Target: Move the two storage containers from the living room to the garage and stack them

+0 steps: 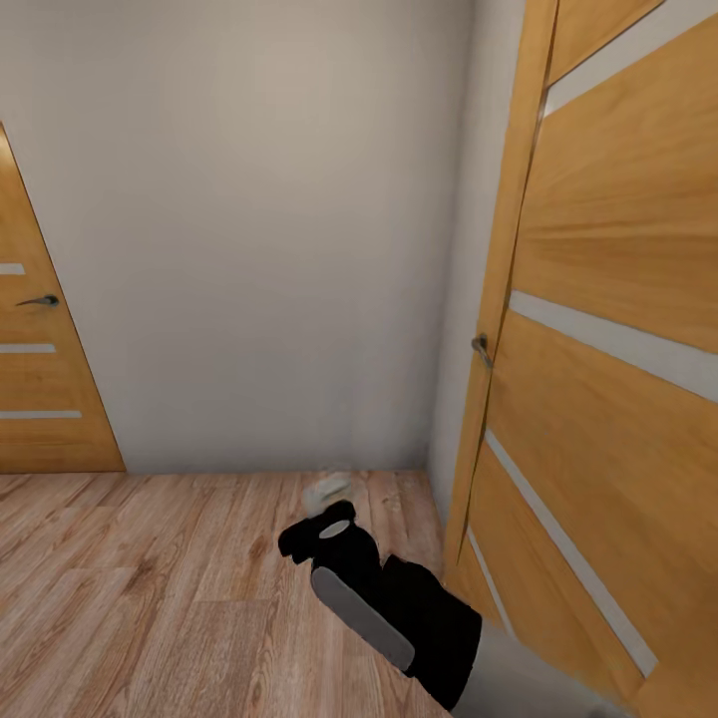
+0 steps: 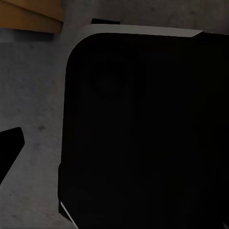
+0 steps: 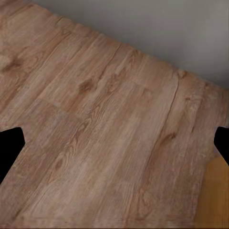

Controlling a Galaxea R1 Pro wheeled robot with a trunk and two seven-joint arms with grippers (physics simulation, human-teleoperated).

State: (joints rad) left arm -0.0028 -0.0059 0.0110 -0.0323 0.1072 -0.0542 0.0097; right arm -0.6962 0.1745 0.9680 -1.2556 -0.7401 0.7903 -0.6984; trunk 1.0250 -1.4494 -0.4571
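storage containers are out of sight; the robot faces a pale wall (image 1: 249,219) on wood-plank floor (image 1: 150,588), an open wooden door (image 1: 608,329) at right. right gripper (image 3: 114,143) holds nothing, fingertips spread wide. left gripper's opening cannot be told, near a black body (image 2: 143,133).

Two wooden doors stand in the head view: one door (image 1: 40,369) at the left edge, one open door (image 1: 598,329) at the right. Each carries one dark handle: left handle (image 1: 40,300), right handle (image 1: 482,347). One pale wall (image 1: 259,229) runs between them above one wood-plank floor (image 1: 150,588). One black robot arm (image 1: 389,598) reaches across the planks.
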